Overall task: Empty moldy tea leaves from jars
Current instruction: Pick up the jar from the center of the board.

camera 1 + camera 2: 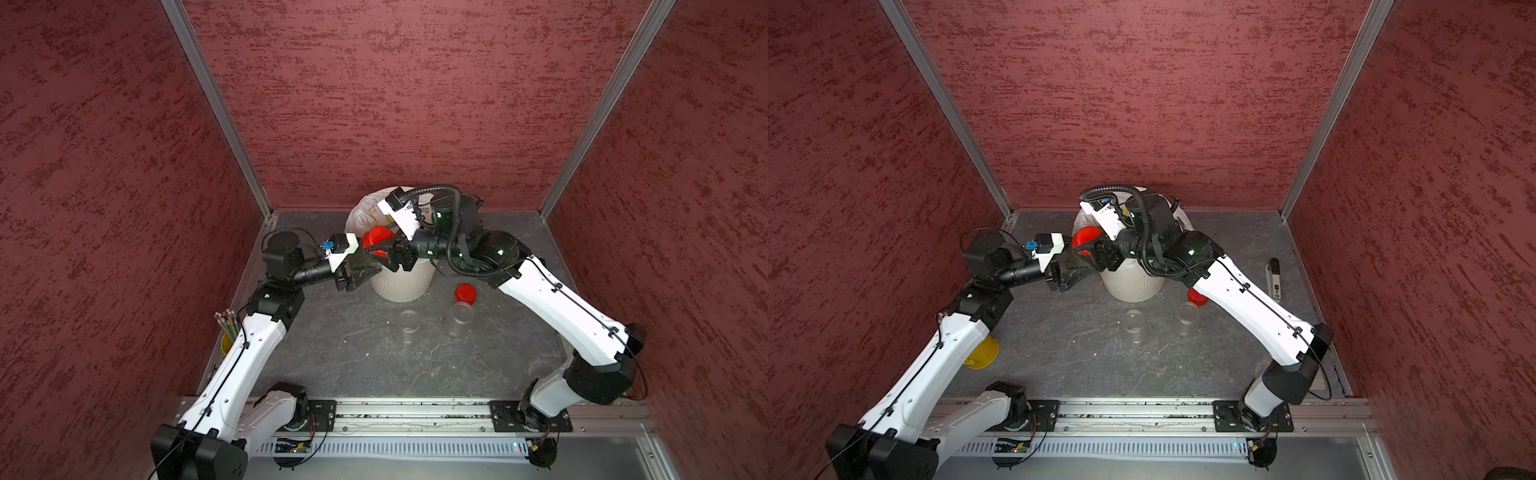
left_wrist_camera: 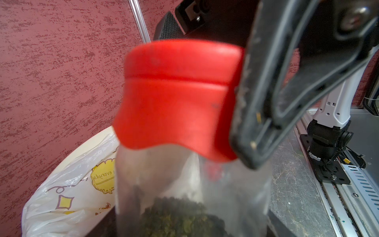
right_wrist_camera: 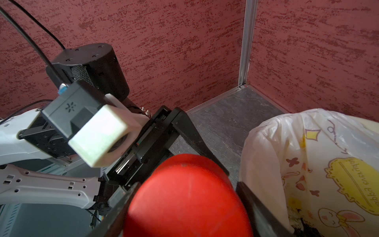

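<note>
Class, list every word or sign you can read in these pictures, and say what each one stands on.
"everyday", mirrored: yellow badge on the white bag.
Starburst sign, no letters: left wrist camera.
Marks on the white tool: too small to read.

Enclosure with three maroon, rough-textured walls (image 1: 395, 104), joined at the far corners by aluminium posts (image 1: 216, 108). The counter (image 1: 374, 365) is dark grey, marbled with pale veins, evenly lit. Along its near edge run an aluminium rail (image 1: 415, 411) and a white slotted cable duct (image 1: 395, 448); nearer still lies a grey metal plate (image 1: 602, 461).
</note>
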You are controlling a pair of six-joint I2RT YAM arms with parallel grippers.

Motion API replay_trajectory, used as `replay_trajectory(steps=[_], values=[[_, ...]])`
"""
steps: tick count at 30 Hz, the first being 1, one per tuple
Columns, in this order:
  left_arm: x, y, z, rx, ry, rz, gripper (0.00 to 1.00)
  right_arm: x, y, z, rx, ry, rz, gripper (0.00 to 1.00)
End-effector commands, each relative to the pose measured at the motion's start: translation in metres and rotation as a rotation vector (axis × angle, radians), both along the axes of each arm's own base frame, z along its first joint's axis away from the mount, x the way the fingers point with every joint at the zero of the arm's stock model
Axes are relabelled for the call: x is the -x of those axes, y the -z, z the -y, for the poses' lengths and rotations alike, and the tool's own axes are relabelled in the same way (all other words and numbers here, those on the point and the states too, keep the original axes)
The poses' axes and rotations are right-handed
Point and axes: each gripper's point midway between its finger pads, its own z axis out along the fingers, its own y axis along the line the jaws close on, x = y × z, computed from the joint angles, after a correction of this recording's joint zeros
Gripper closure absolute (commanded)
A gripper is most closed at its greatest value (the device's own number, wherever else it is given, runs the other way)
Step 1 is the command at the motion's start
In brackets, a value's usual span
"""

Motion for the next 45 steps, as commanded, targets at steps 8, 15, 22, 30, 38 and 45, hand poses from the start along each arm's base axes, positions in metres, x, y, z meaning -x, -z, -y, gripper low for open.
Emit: replay_trajectory(steps=[8, 15, 22, 30, 38, 45], values=[[-0.003, -0.007, -0.003, 0.000, -0.015, 0.004, 0.34, 0.000, -0.004, 0.013, 0.011, 0.026, 0.020, 0.49], [-0.002, -0.007, -0.003, -0.003, -0.009, 0.001, 0.35, -0.005, -0.001, 0.014, 0.033, 0.035, 0.026, 0.24], [-0.005, -0.005, -0.004, -0.006, -0.012, -0.007, 0.35, -0.012, -0.005, 0.017, 0.037, 0.057, 0.043, 0.13], [-0.007, -0.002, -0.005, -0.011, -0.013, -0.019, 0.35, -0.013, -0.007, 0.021, 0.044, 0.044, 0.052, 0.12], [-0.006, -0.002, -0.005, -0.013, -0.009, -0.023, 0.35, -0.013, -0.003, 0.020, 0.056, 0.010, 0.054, 0.18], [-0.003, -0.001, -0.004, -0.015, 0.005, -0.025, 0.35, -0.012, -0.004, 0.019, 0.057, -0.012, 0.072, 0.27]])
